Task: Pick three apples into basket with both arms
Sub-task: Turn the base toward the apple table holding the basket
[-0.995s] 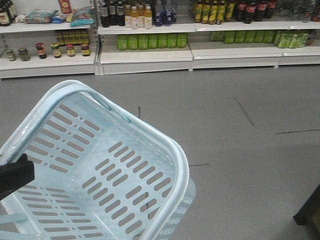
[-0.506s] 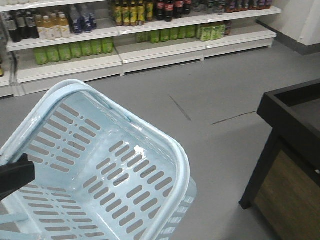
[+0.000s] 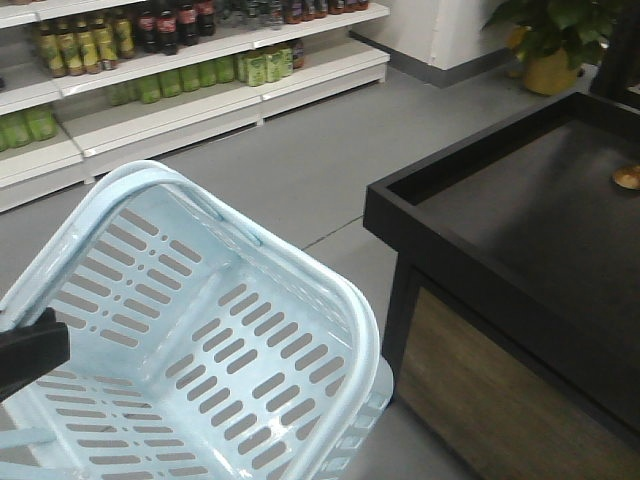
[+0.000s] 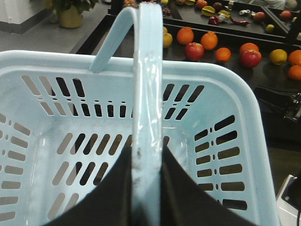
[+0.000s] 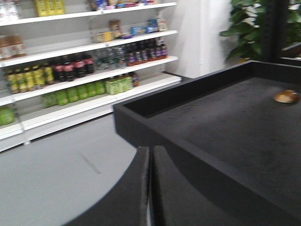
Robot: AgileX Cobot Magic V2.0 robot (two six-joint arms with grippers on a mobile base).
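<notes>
Black display table (image 3: pixel 520 215), shelves of bottles (image 3: pixel 170 75), potted plant (image 3: pixel 552 60), grey floor (image 3: pixel 290 170), oranges (image 4: pixel 185 34)

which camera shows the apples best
The left wrist view: past the basket rim, red apples lie among orange fruit on the dark display. The front and right wrist views show no apples.

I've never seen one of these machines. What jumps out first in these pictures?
The big pale blue basket fills the lower left of the front view, with a black display table close on its right. In the left wrist view the left gripper is clamped on the basket's handle. Beyond the rim, bright red apples and oranges lie on a dark surface.
</notes>
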